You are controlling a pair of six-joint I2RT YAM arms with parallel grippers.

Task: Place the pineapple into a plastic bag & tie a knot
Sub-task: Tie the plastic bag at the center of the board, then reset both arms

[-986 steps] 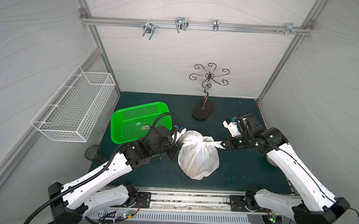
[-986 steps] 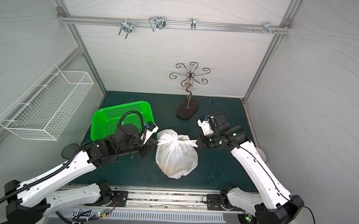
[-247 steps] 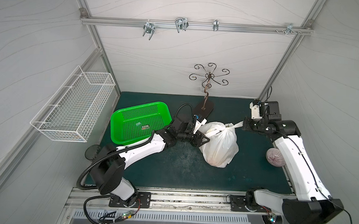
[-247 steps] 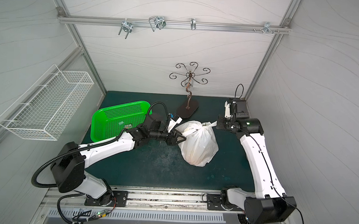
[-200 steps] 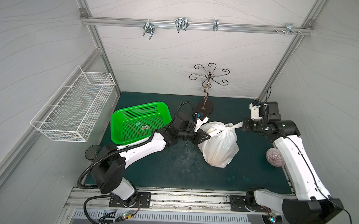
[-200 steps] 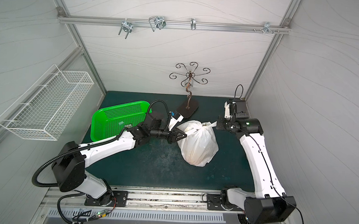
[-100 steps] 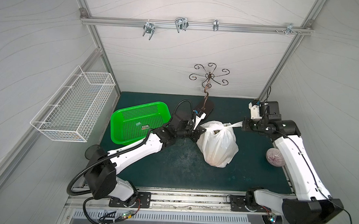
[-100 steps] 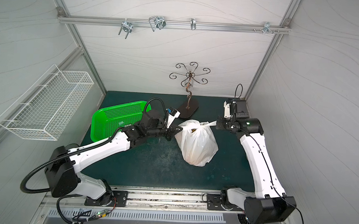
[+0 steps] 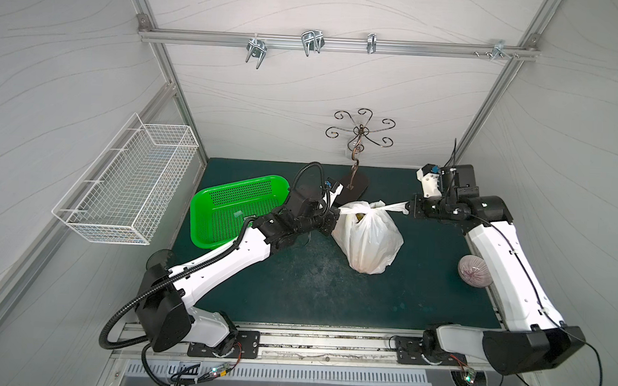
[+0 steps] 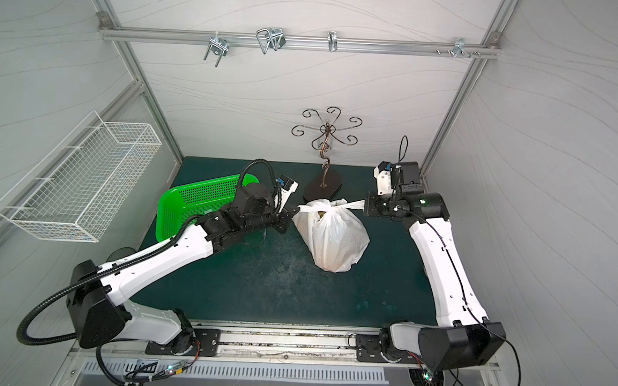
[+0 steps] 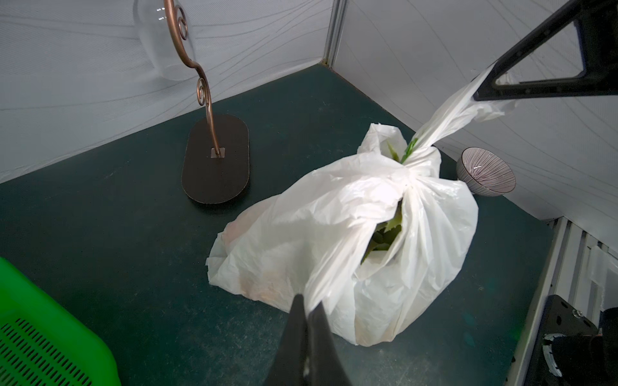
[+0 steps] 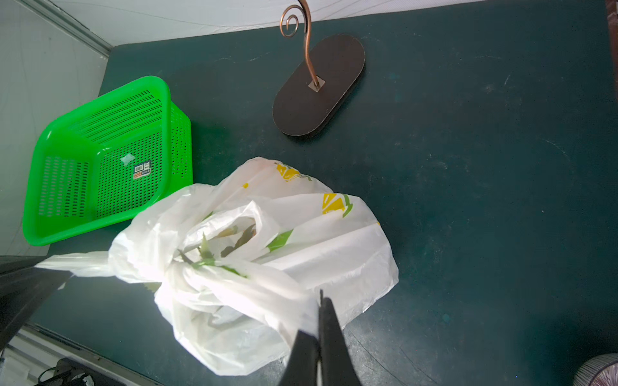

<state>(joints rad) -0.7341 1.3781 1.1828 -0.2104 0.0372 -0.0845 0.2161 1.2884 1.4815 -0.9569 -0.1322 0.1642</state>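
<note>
Pinches one handle tail, jaws closed, in the left gripper point(image 9: 336, 217) at nine o'clock of the plastic bag point(image 9: 368, 240). Has the bag central on the mat point(image 9: 295, 291), pineapple leaves point(image 11: 384, 234) poking out by a loose-looking knot point(image 11: 413, 167). Clamps the other tail tight in the right gripper point(image 9: 410, 210) at three o'clock. Could tear thin film or lose a tail through uneven pulling.
</note>
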